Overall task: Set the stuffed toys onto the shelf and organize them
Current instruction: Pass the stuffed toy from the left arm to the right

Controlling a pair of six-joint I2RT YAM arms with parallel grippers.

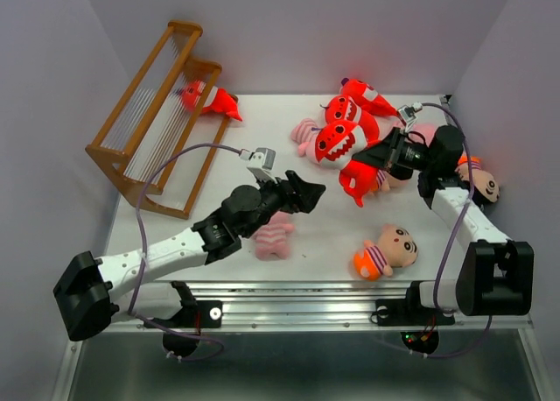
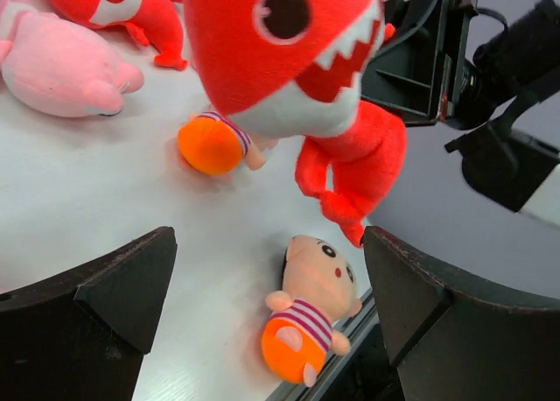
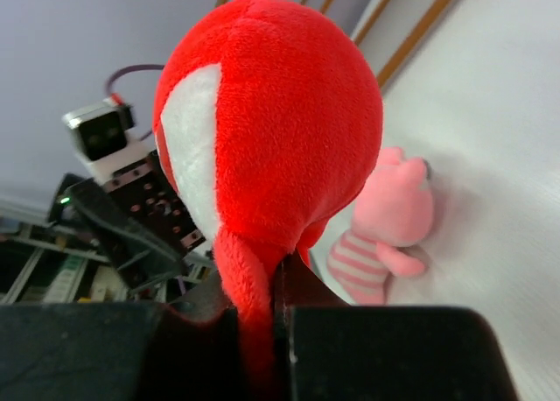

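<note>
The right end effector (image 1: 369, 159) is clamped on a red monster (image 1: 336, 144). In the right wrist view its fingers are pressed together on a thin strip of the toy's plush. The monster hangs right of centre in the top view, head toward the upper left and legs toward the lower right, and seems clear of the tabletop (image 1: 328, 235). The left end effector (image 1: 306, 195) stands with its fingers wide apart and holds nothing. It sits just left of and below the monster, and its wrist view shows the toothy face close above it. The shelf (image 1: 149, 121) is at the upper left of the frame, its long axis running from lower left to upper right. It is well apart from the right end effector, with the left arm lying between them, so the left arm is clearly the nearer of the 2. The carry therefore looks like a handover to that arm, which then reaches to the upper left. The shelf's 3 tiers look bare except at the upper right end, where a second monster (image 1: 210, 99) touches the lowest step. I cannot tell whether it rests on that step or beside it. A pig (image 1: 274, 236) lies under the left arm and a doll (image 1: 387, 252) at lower right, both on the tabletop.
</note>
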